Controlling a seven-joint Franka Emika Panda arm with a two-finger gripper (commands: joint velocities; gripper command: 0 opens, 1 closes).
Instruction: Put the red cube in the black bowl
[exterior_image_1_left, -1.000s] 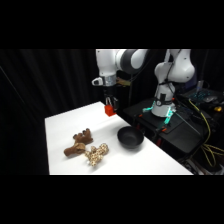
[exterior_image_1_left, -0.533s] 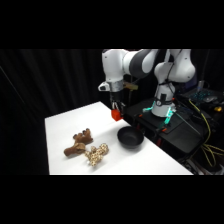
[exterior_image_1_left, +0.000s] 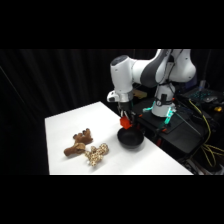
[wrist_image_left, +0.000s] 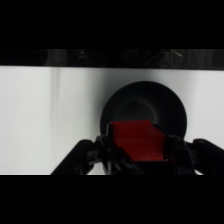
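1. We see a smooth white table (exterior_image_1_left: 70, 130) against a black curtained background, with dark equipment and cables to the right.
2. The black bowl (exterior_image_1_left: 130, 138) sits near the table's right edge; it is round and matte, with a deep hollow.
3. The red cube (wrist_image_left: 137, 140) is a small solid block with flat faces, pinched between the fingers of the gripper (exterior_image_1_left: 125, 120), one broad face turned toward the wrist camera.
4. The cube hangs just above the bowl's far rim.
5. The white arm bends over from the upper right, its gripper pointing straight down.
6. Two plush toys, one brown (exterior_image_1_left: 78, 144) and one spotted (exterior_image_1_left: 96, 154), lie left of the bowl, touching each other.
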